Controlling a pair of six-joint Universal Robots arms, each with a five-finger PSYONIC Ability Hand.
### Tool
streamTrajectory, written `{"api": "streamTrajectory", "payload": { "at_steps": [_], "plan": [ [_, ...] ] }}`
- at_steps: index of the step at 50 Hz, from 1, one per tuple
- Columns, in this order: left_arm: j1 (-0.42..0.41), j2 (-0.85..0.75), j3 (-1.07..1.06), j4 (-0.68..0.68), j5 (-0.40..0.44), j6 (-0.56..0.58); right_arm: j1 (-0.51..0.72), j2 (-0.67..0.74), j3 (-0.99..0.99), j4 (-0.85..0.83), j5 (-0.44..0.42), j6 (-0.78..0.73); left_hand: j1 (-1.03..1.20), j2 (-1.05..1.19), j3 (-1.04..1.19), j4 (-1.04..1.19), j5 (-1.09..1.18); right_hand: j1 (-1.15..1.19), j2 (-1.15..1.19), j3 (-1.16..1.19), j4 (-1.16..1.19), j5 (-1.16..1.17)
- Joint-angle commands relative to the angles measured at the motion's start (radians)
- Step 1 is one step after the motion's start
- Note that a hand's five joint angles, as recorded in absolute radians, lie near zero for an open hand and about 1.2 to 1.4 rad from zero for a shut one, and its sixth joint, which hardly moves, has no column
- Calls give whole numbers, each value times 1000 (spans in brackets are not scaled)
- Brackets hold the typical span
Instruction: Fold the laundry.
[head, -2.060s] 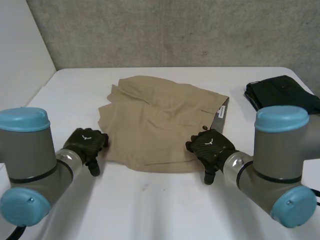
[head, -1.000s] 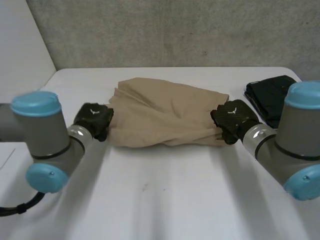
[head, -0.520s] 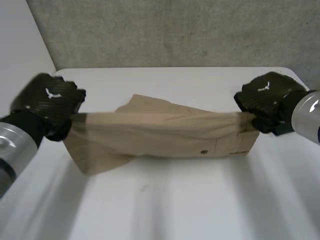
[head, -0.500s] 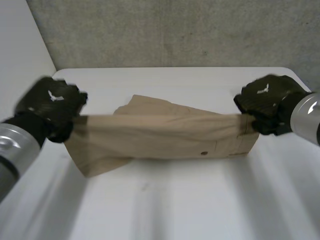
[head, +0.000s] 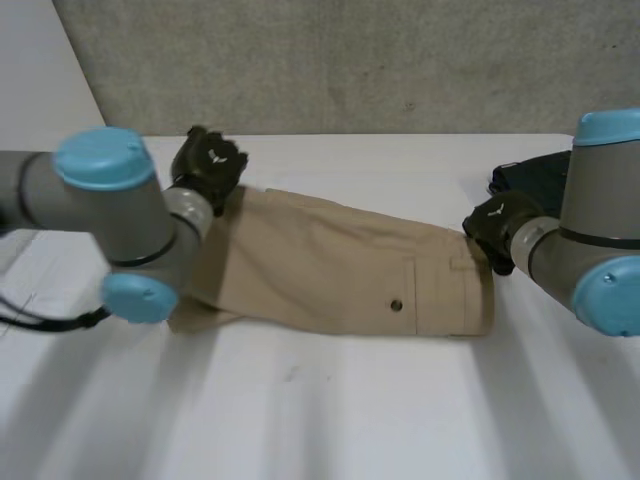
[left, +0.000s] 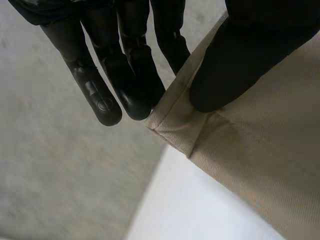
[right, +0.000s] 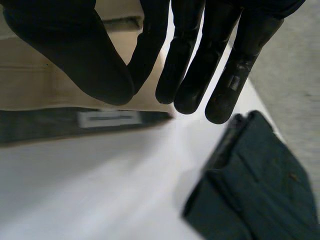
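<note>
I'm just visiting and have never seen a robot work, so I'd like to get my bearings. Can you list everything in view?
tan shorts: one, tan, folded, across the middle of the table, its far left corner held up.
dark garment: one, dark, folded, at the table's far right, just beyond the right hand.
table: one, white, under everything.
wall: one, grey, behind the table.
left arm: one, grey with light-blue caps, at the left.
right arm: one, same colours, at the right.
left hand: one, black, pinching the shorts' far left corner.
right hand: one, black, at the shorts' right end.
</note>
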Motion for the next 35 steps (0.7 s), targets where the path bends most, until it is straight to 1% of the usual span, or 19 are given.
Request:
{"api": "streamTrajectory", "payload": {
  "at_steps": [1, 4, 9, 12, 16, 17, 22, 23, 24, 25, 27, 28, 31, 32, 35],
  "plan": [
    [-37, -221, 210, 169, 4, 105, 1, 103, -77, -168, 49, -3, 271, 207, 210, 200, 238, 416, 224, 214, 209, 240],
    [-41, -282, 268, 183, 5, 107, 1, 126, -89, -227, 52, -6, 271, 207, 210, 200, 238, 416, 224, 214, 209, 240],
    [-47, -402, 394, 190, 24, 104, 1, 193, -123, -369, 104, -29, 271, 207, 210, 200, 238, 416, 224, 214, 209, 240],
    [-47, -447, 442, 205, 27, 104, 3, 225, -143, -402, 135, -57, 271, 207, 210, 200, 238, 416, 224, 214, 209, 240],
    [-46, -496, 486, 279, 27, 104, 5, 264, -165, -435, 172, -120, 271, 207, 210, 200, 238, 416, 224, 214, 209, 240],
    [-46, -502, 488, 320, 27, 102, 6, 277, -172, -440, 181, -135, 271, 207, 210, 200, 238, 416, 224, 214, 209, 240],
    [-46, -507, 483, 397, 24, 102, 6, 282, -172, -439, 188, -121, 271, 207, 210, 200, 238, 416, 224, 214, 209, 240],
    [-47, -505, 479, 400, 24, 102, 6, 278, -171, -439, 188, -112, 271, 207, 210, 200, 238, 338, 147, 137, 132, 162],
    [-47, -501, 470, 400, 24, 102, 3, 264, -172, -439, 187, -80, 271, 207, 210, 200, 238, -235, -427, -436, -442, -411],
    [-49, -499, 464, 400, 24, 102, 3, 255, -175, -439, 181, -59, 271, 207, 210, 200, 238, -398, -589, -599, -604, -574],
    [-49, -496, 451, 400, 22, 100, -2, 233, -183, -428, 166, 7, 271, 207, 210, 200, 238, -455, -647, -656, -661, -631],
    [-52, -493, 436, 402, 21, 102, -9, 222, -204, -407, 131, 88, 271, 207, 210, 200, 238, -502, -693, -703, -708, -678],
    [-58, -476, 405, 402, 19, 104, -32, 219, -244, -313, 38, 220, 271, 207, 210, 200, 238, -526, -717, -727, -732, -702],
    [-60, -459, 384, 402, 21, 104, -64, 213, -276, -229, -32, 323, 271, 207, 210, 200, 238, -523, -714, -724, -729, -699],
    [-60, -432, 352, 405, 21, 102, -101, 230, -348, -118, -138, 477, 271, 207, 210, 200, 238, -517, -708, -718, -723, -693]
  ]
}}
